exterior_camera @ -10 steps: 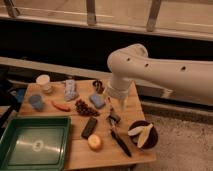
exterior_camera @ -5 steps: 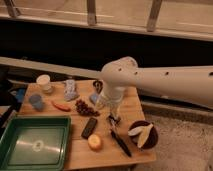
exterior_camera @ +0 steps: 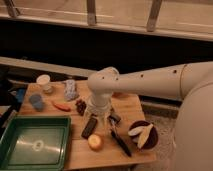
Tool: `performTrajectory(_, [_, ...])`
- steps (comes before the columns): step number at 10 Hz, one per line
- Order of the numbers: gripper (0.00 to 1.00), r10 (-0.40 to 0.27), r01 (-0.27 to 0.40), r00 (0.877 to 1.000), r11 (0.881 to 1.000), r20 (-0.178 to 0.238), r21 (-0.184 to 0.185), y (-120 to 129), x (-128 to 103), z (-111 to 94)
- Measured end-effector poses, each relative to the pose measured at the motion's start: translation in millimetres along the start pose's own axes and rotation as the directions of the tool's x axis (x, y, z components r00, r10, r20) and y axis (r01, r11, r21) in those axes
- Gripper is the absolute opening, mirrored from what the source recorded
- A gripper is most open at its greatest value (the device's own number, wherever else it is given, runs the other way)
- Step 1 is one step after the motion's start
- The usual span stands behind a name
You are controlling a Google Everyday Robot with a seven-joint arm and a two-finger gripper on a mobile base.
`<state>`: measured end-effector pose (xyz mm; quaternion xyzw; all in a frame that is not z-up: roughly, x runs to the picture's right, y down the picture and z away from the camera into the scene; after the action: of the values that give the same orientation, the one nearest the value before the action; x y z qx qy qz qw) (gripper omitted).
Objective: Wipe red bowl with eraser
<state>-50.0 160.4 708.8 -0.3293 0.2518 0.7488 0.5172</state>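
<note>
The gripper hangs low over the middle of the wooden worktop, pointing straight down, with its jaws spread wide and nothing caught between them. Just below and slightly to its left lies the eraser, a flat black block resting on the wood at a slant, close to the gripper but not held. Just beyond the eraser, toward the near edge, sits a piece of fruit, small, round and orange-toned with a paler middle; it stands apart from the gripper.

On the gripper's other side, a long black-handled utensil runs diagonally toward the near edge, and past it stands a dark brown bowl holding pale slices. To the left of the gripper are a dark reddish clump, a slim red piece, a crinkled clear packet whose markings cannot be read, a small blue dish and a white cup. A green tray fills the near left corner.

The white arm reaches in level from the right, bends at a rounded joint above the worktop and drops vertically to the gripper.
</note>
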Motion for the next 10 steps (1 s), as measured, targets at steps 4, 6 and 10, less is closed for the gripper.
performTrajectory(4, [0.65,-0.003,0.003,1.000,1.000,-0.014,-0.007,0.0,3.9,5.4])
performTrajectory(6, [0.65,-0.008,0.008,1.000,1.000,-0.010,-0.012,1.1,4.3,7.2])
performTrajectory(10, [0.65,-0.050,0.051,0.999,0.999,-0.012,0.020,23.1,9.9,41.5])
